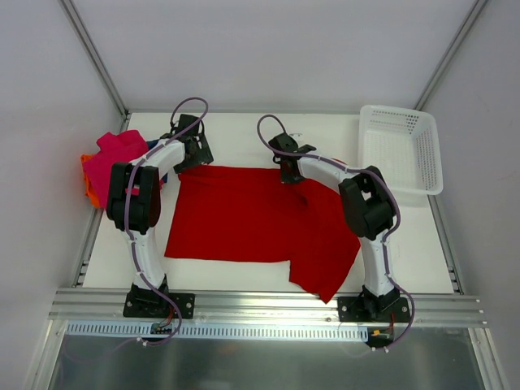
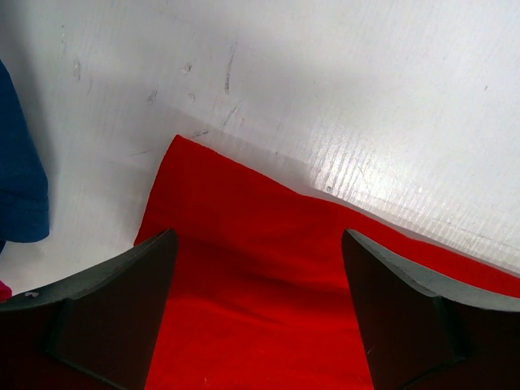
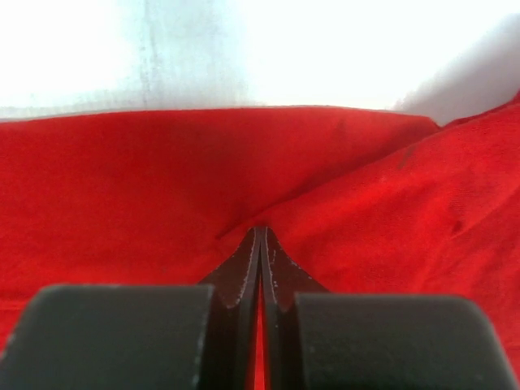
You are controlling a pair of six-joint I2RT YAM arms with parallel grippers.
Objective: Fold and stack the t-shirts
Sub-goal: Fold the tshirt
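red t-shirt (image 1: 244, 219) lies spread over the middle of the desk (image 1: 244, 134), with its lower right flap rumpled and reaching the bottom edge in the top view. left pincer (image 2: 260, 244) is wide open with nothing in it, poised over the shirt's upper left corner. right pincer (image 3: 262, 240) is closed tight, and red cloth puckers at the tips, but it has no pinch near the upper edge yet. magenta-pink t-shirt (image 1: 118, 154), orange t-shirt (image 1: 91, 195) and dark blue t-shirt (image 2: 20, 187) are bunched at far left, unfolded.

risks:
- the right pinch may be shallow, so the cloth may slip on lift.
- the left pincer may miss the corner and skew the fold.
- a one-sided pull would drag and bunch the shirt.
- the left arm sits near the pile and could snag it.
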